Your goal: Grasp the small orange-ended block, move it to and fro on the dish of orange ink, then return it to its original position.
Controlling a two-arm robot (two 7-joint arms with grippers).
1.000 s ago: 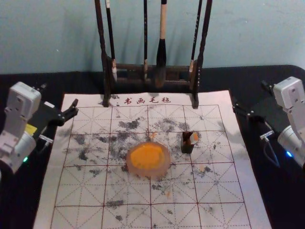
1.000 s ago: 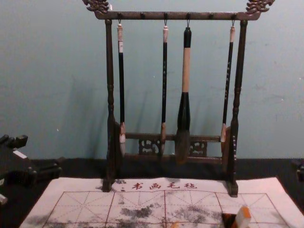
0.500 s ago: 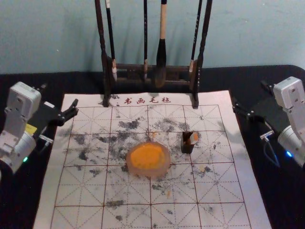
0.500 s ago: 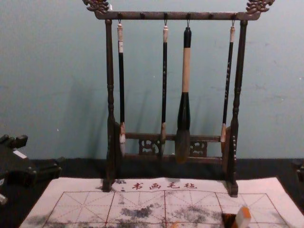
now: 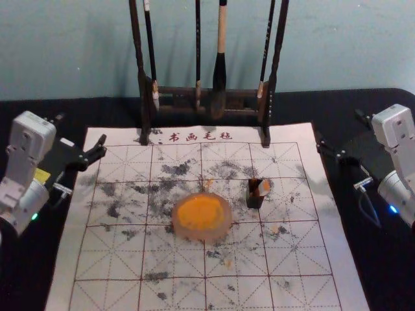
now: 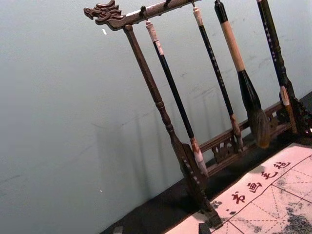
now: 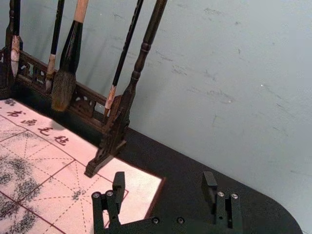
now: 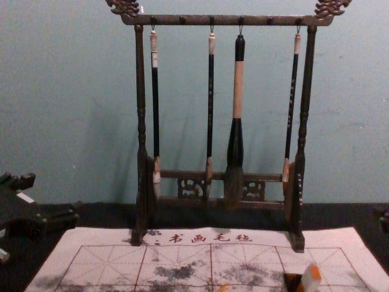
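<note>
On the mat's right half a small dark open-topped box [image 5: 254,201] holds the pale block [image 5: 263,188], which leans in it with its orange end up. The chest view catches the block [image 8: 311,280] and box [image 8: 292,281] at its bottom edge. The round dish [image 5: 223,229] of orange ink lies just left of the box. My left gripper [image 5: 82,129] is open over the mat's far left side, empty; its fingertips just enter the left wrist view [image 6: 161,229]. Beyond the mat's far right edge stands my right gripper [image 5: 340,128], open and empty, also in the right wrist view [image 7: 164,180].
A dark wooden rack [image 5: 176,92] with several hanging brushes stands at the mat's back edge, in front of the wall. The large brush [image 8: 234,146] hangs right of its middle. Ink-stained gridded mat [image 5: 175,259] covers the middle of the black table [image 5: 363,259].
</note>
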